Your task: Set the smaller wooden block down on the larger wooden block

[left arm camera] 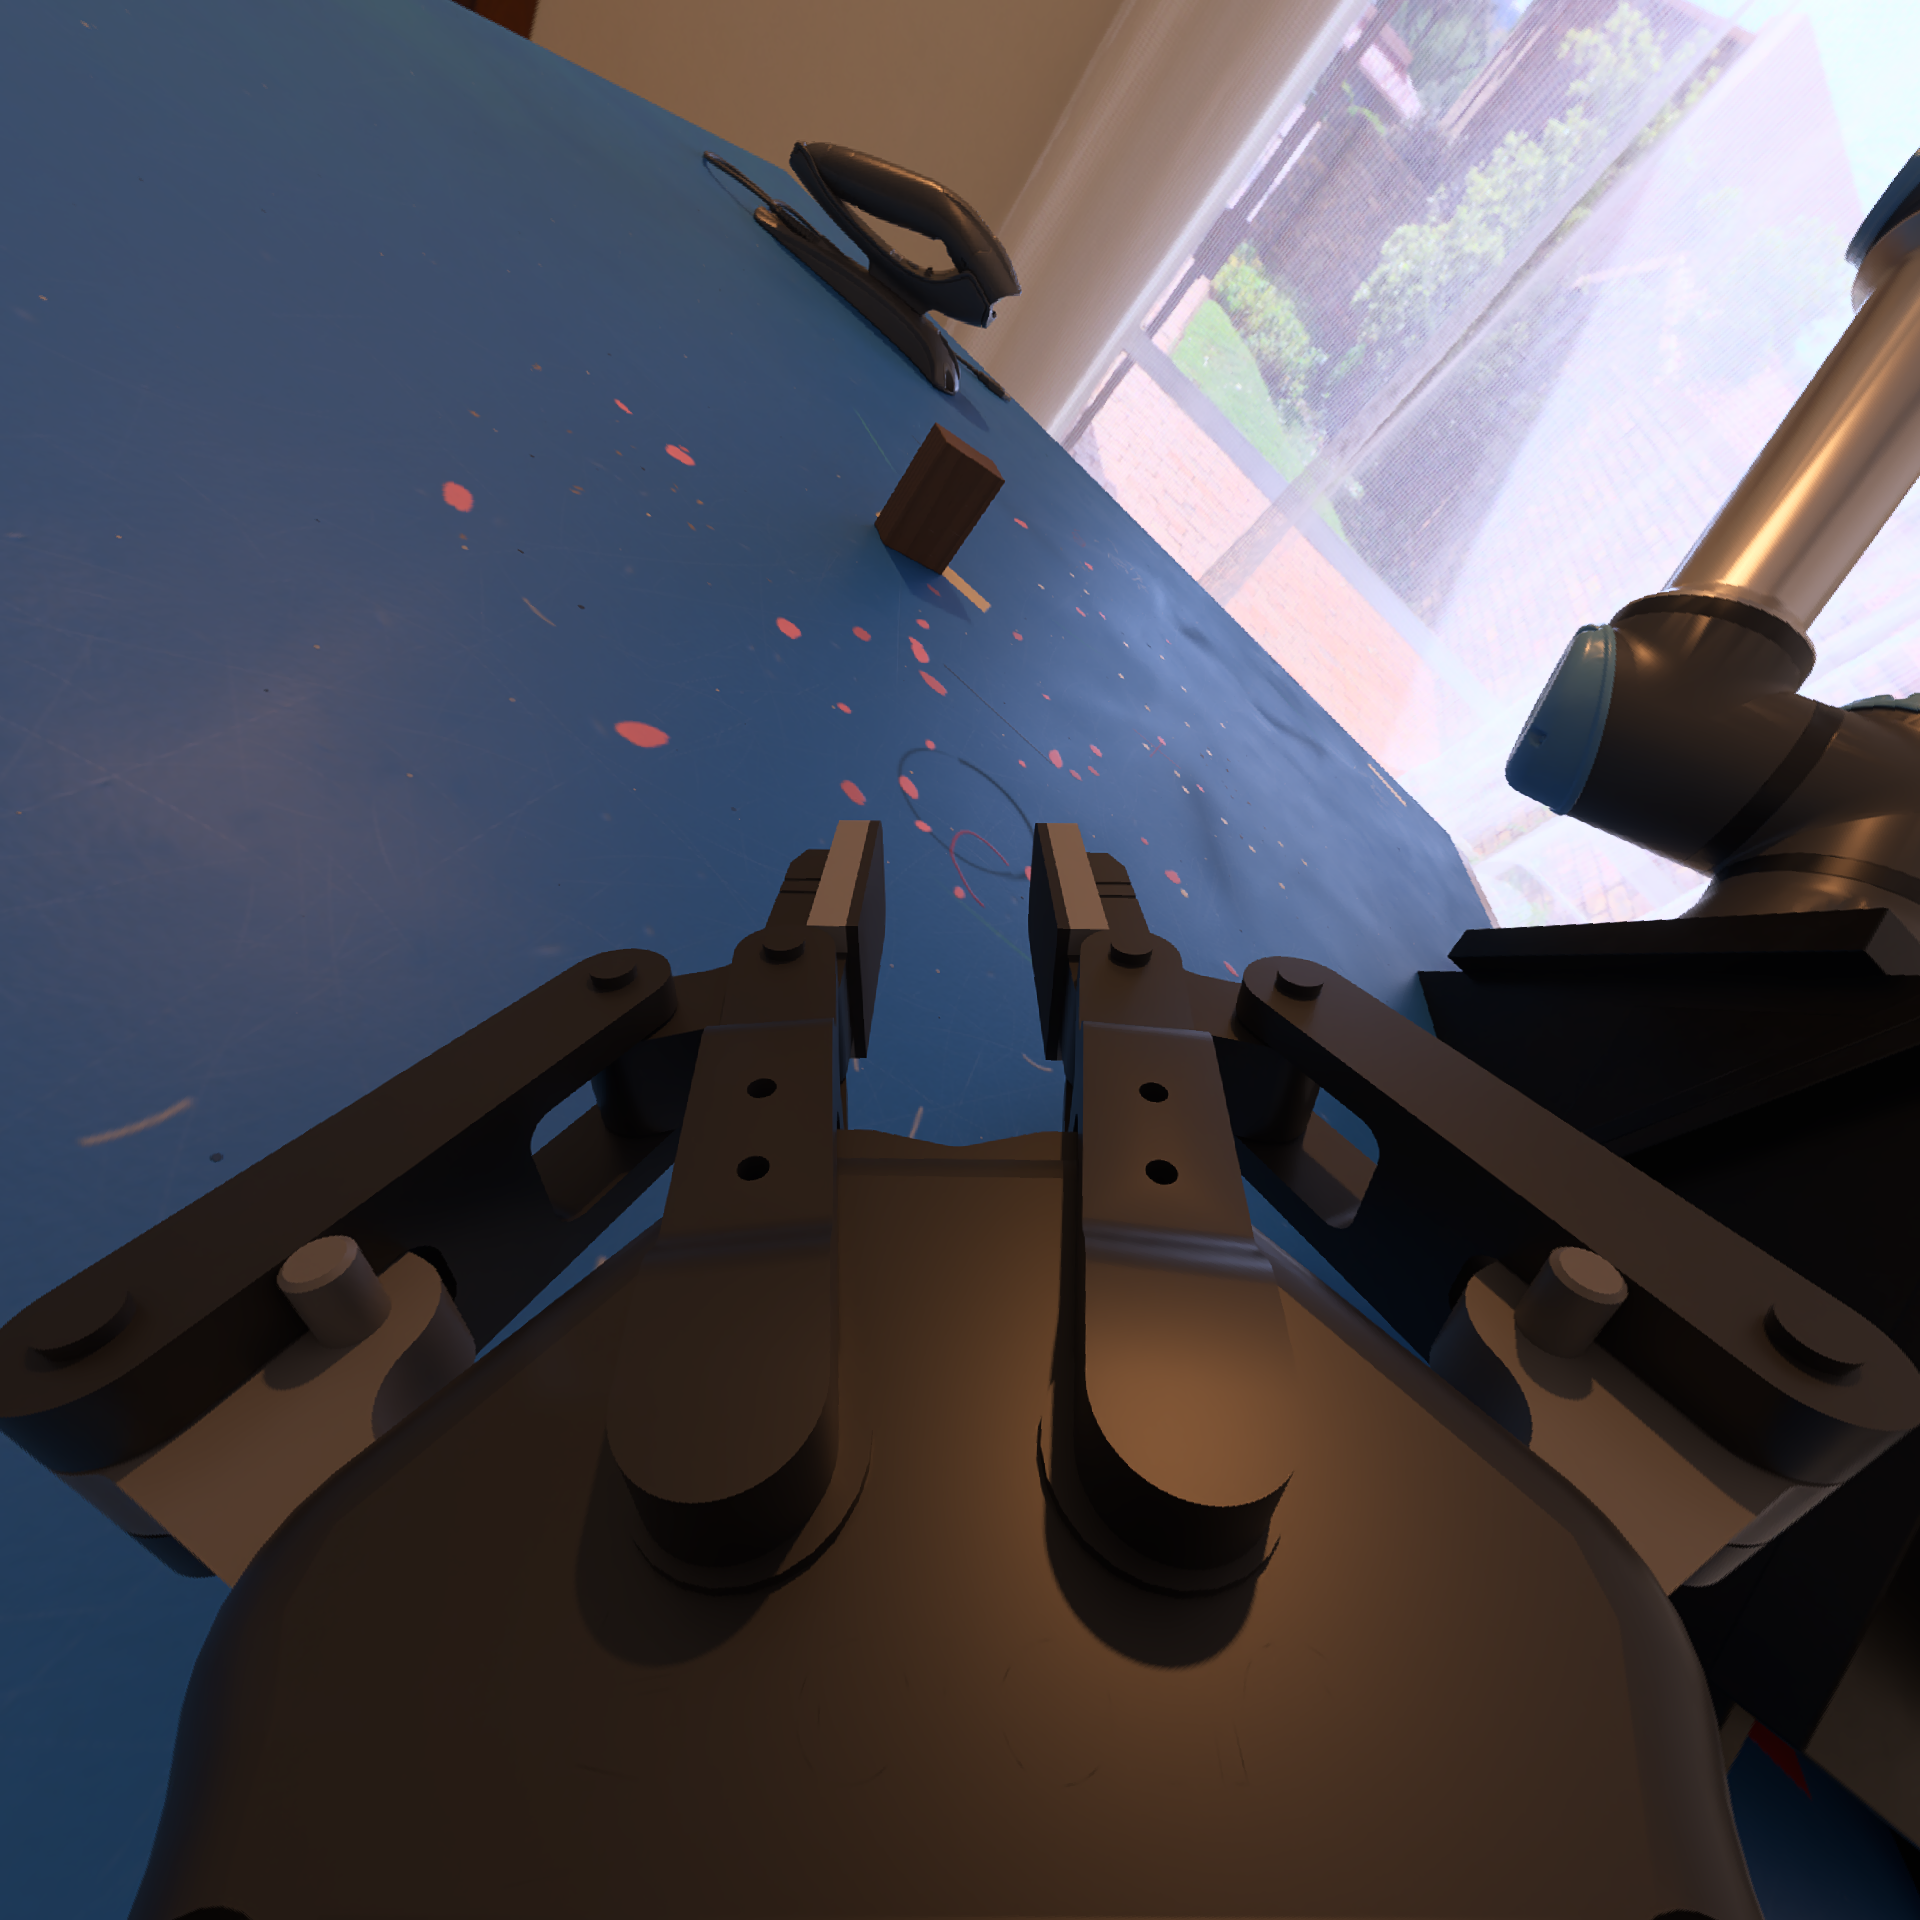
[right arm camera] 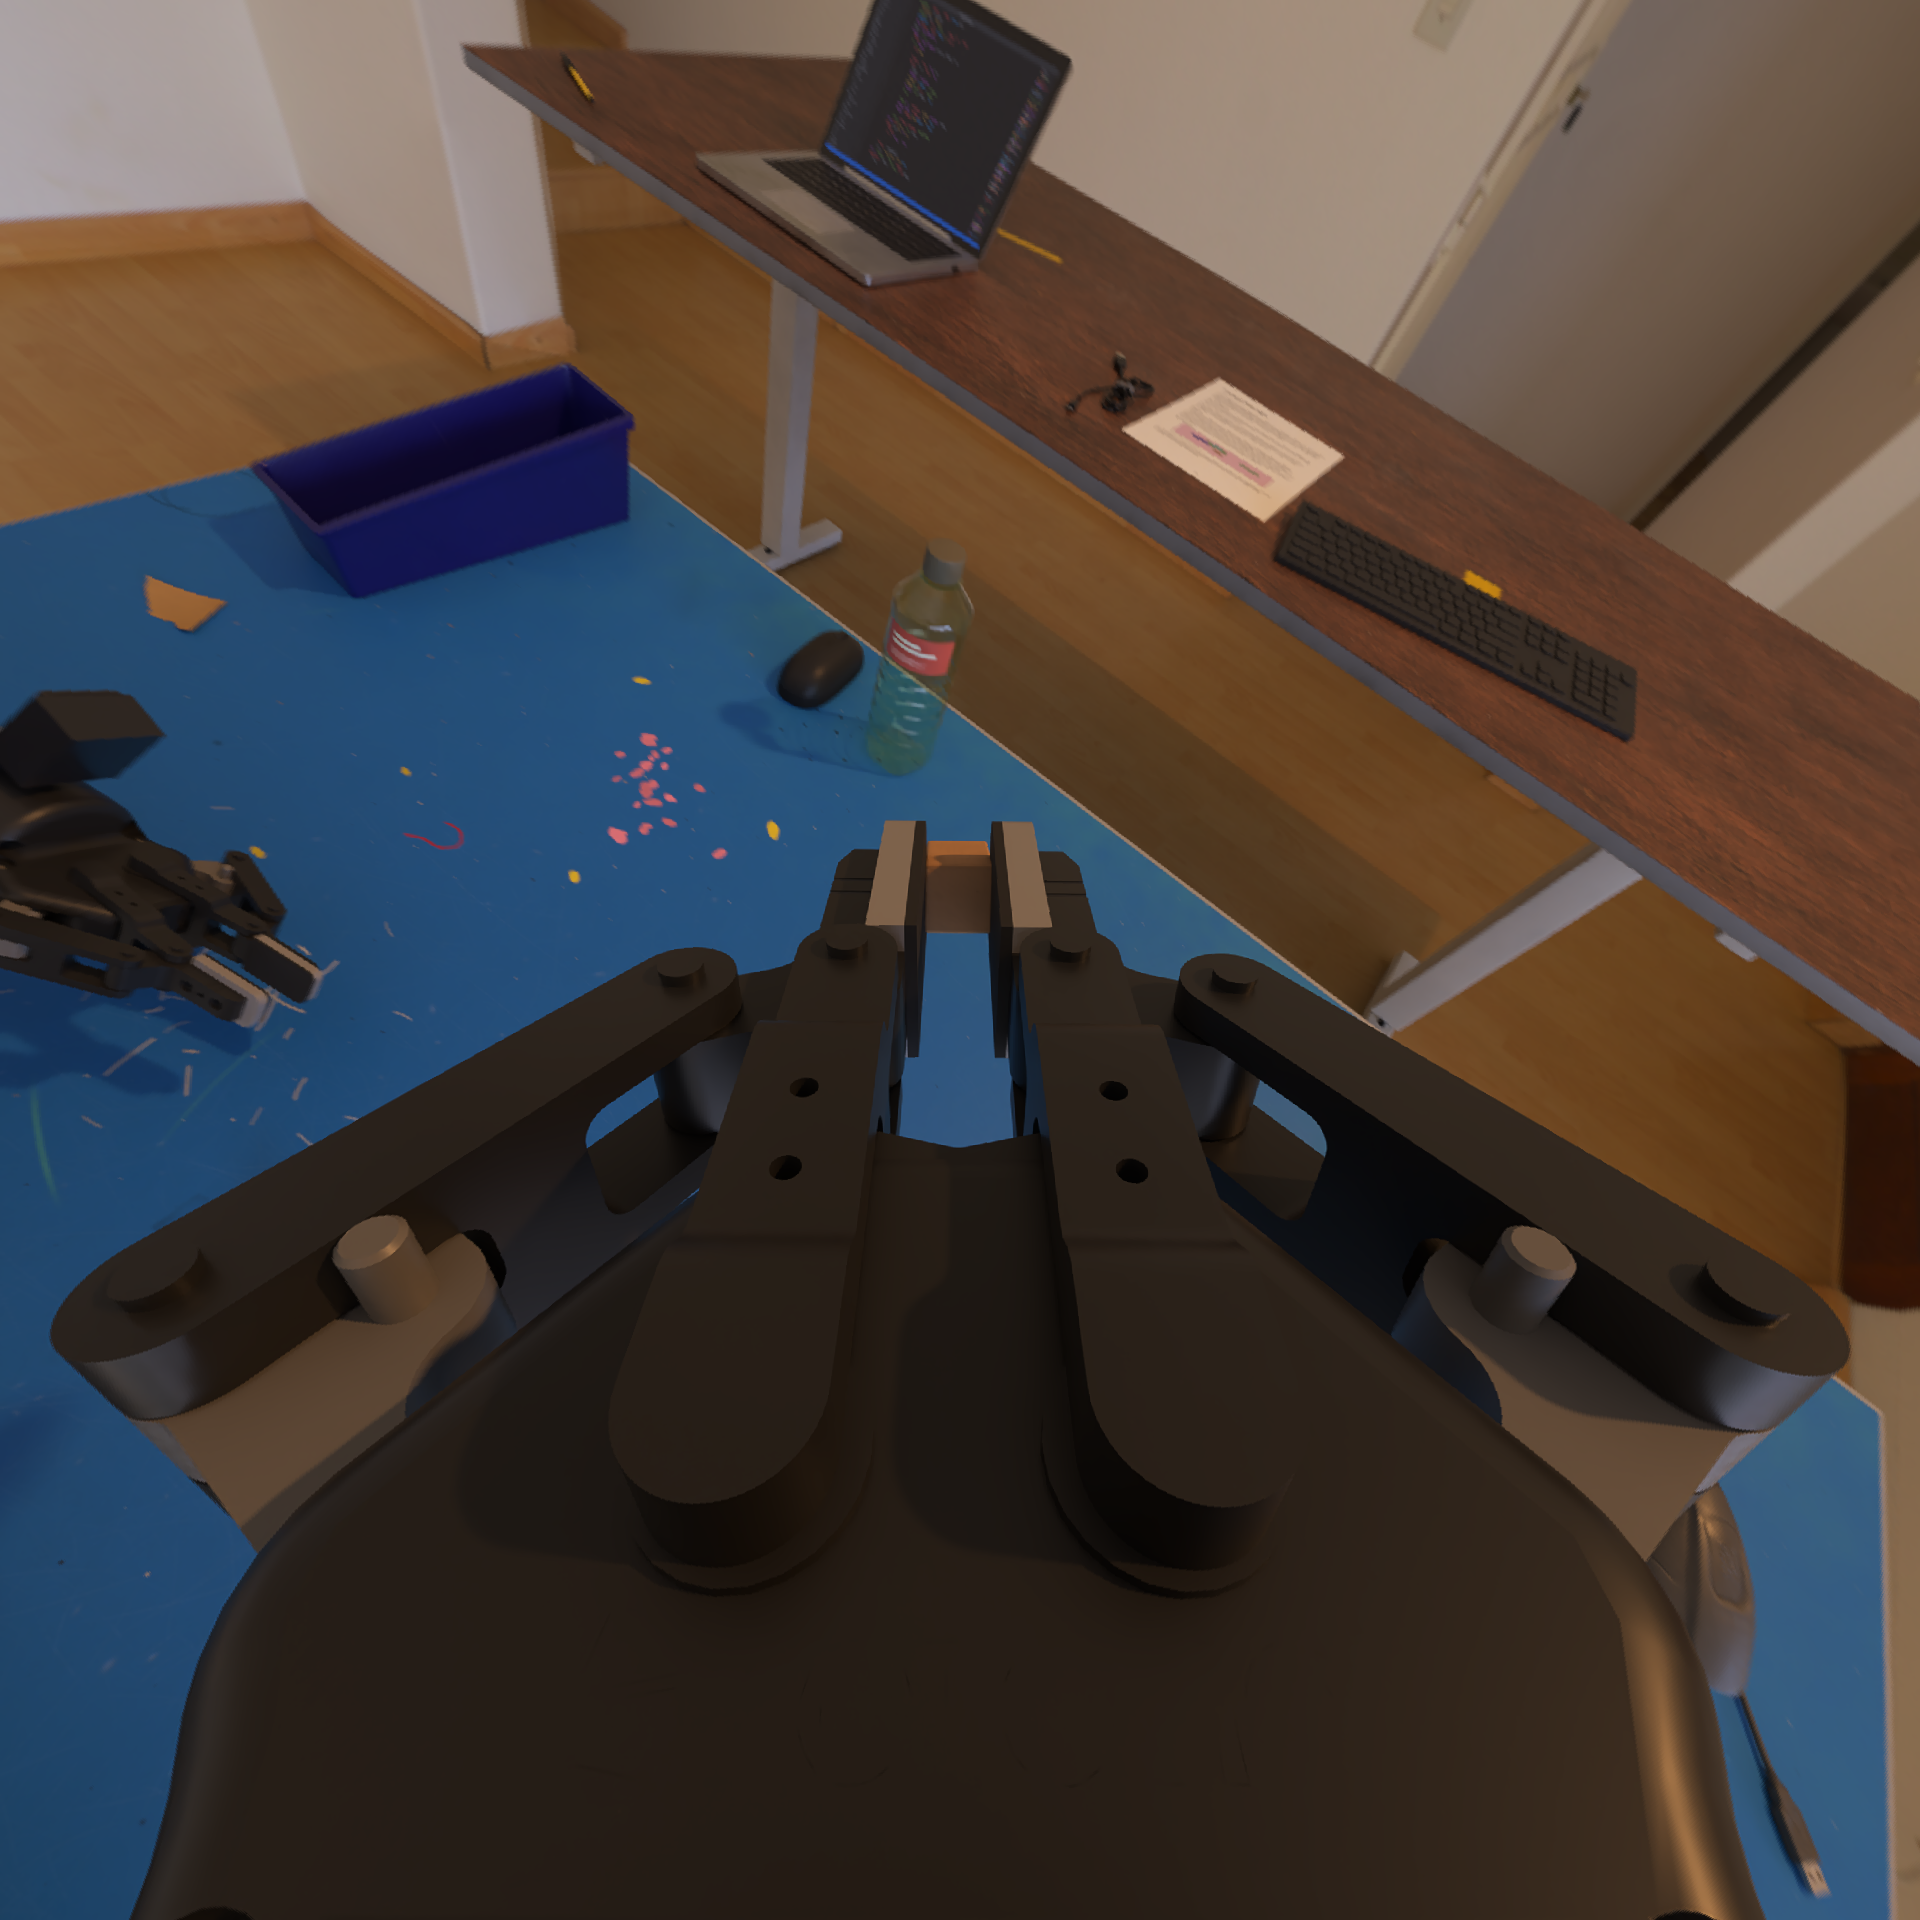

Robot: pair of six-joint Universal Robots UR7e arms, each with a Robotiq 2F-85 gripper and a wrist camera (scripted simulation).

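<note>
In the right wrist view my right gripper point(right arm camera: 956, 844) is shut on a small light wooden block point(right arm camera: 957, 896), held between its pads above the blue table point(right arm camera: 520, 727) near its right edge. In the left wrist view a larger dark brown wooden block point(left arm camera: 940, 499) stands on the blue table point(left arm camera: 312, 623), well ahead of my left gripper point(left arm camera: 956, 868). The left gripper is open and empty, low over the table. It also shows at the far left of the right wrist view point(right arm camera: 260, 971). The dark block does not show in the right wrist view.
A handheld scanner point(left arm camera: 894, 249) lies beyond the dark block near the table edge. A blue bin point(right arm camera: 457, 478), a black mouse point(right arm camera: 821, 670) and a plastic bottle point(right arm camera: 920, 655) stand at the far side. The scanner also shows beside my right gripper. The right arm point(left arm camera: 1662, 727) rises at the right.
</note>
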